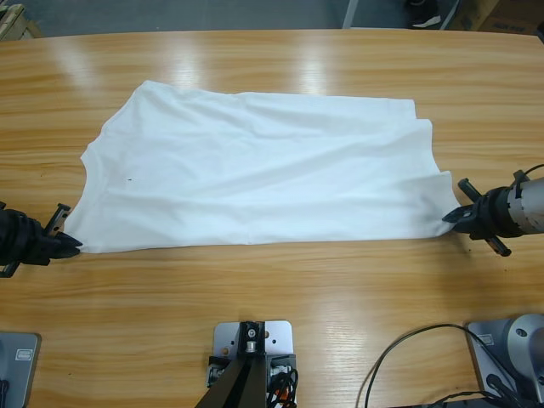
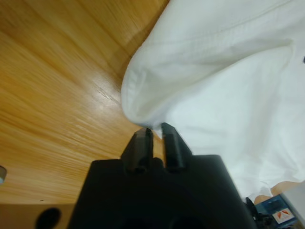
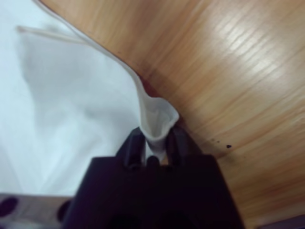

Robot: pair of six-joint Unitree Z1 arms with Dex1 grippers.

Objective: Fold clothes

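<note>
Left gripper (image 1: 75, 246): jaws nearly together, a narrow gap between the tips. In the left wrist view (image 2: 155, 131) the tips sit at the rounded corner of the white shirt (image 2: 224, 81); whether cloth is actually nipped between them is unclear, as the fold hides the contact. Gripper lies low over the table (image 1: 272, 306), entering from the left edge of the high view, pointing right, at the shirt's near-left corner.

Right gripper (image 1: 448, 219): jaws pinched on a small fold of shirt hem, seen bunched and standing up between the tips in the right wrist view (image 3: 155, 138). Arm comes in from the right edge of the high view, pointing steeply down at the table, at the shirt's near-right corner.

Shirt (image 1: 255, 170): spread flat across the table's middle, long axis left-right, shallow wrinkles running along it. A tiny dark mark shows near its left end. Near edge runs fairly straight between the two grippers; the far-right corner steps in a fold.

Table: wood, glossy, bare around the shirt (image 3: 238, 71).
</note>
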